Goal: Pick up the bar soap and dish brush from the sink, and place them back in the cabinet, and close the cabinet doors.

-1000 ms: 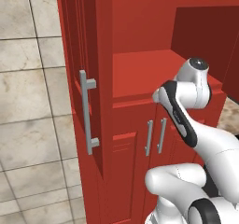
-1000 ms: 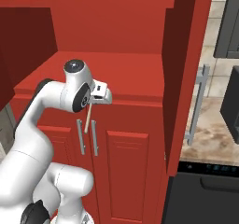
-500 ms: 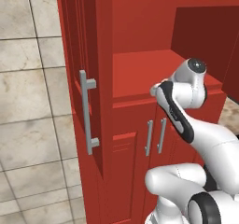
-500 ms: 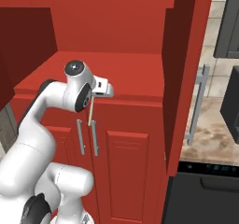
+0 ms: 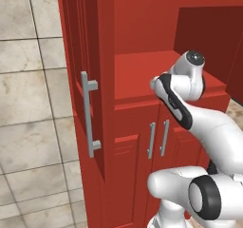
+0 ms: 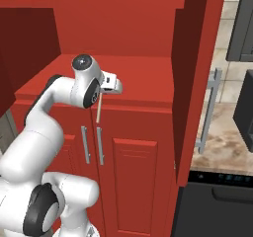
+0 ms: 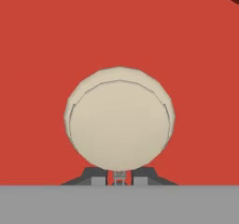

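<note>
My gripper (image 6: 114,86) is shut on the dish brush (image 6: 98,108), whose thin wooden handle hangs down below the hand. In the hand view the brush's round cream head (image 7: 119,120) sits just above the closed gripper (image 7: 119,177), against a red surface. The hand hovers over the front edge of the open red shelf (image 6: 143,78) of the cabinet (image 5: 142,27). Both cabinet doors stand open: the left door (image 5: 78,56) with its silver bar handle (image 5: 88,114), the right door (image 6: 200,58) with its handle (image 6: 210,110). The bar soap and the sink are out of view.
Below the shelf are two smaller red doors (image 6: 133,177) with short silver handles (image 6: 93,144). A dark appliance front (image 6: 217,201) and a stone counter (image 6: 222,132) lie to the right. A tiled wall (image 5: 28,103) is left of the open door.
The hand with the dish brush has risen slightly and moved forward toward the shelf. The doors have not moved.
</note>
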Motion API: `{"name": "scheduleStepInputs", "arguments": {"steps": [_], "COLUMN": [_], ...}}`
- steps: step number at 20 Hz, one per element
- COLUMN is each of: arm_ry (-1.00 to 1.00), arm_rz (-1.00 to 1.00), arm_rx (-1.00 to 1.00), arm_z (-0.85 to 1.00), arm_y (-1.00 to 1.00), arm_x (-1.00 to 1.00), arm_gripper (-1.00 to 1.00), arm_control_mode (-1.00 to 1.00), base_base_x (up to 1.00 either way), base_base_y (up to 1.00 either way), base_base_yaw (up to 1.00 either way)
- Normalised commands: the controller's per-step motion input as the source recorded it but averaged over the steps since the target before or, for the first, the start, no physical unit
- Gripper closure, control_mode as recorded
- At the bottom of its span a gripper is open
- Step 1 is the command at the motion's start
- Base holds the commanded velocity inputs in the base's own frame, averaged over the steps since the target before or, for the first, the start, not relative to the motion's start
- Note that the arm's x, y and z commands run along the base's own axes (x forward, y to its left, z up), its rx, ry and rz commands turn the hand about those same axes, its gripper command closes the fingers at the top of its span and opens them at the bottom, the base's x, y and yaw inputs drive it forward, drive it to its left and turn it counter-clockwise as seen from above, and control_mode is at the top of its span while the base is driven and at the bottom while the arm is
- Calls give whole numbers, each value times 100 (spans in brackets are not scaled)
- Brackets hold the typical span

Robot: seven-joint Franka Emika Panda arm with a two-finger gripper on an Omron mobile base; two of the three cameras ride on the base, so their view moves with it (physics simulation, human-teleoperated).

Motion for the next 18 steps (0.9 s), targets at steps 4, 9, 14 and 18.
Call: {"name": "scheduleStepInputs", "arguments": {"steps": [4,9,14,18], "arm_ry": [-1,-2,-2,-3], "arm_rz": [0,0,0,0], "arm_rx": [0,0,0,0], "arm_z": [17,2,0,0], "arm_y": [0,0,0,0], "arm_x": [42,50,57,55], "arm_gripper": [100,100,100,100], "arm_control_mode": [-100,-100,-100,-100], "base_base_x": [0,0,0,0], "base_base_y": [0,0,0,0], "base_base_yaw": [0,0,0,0]}}
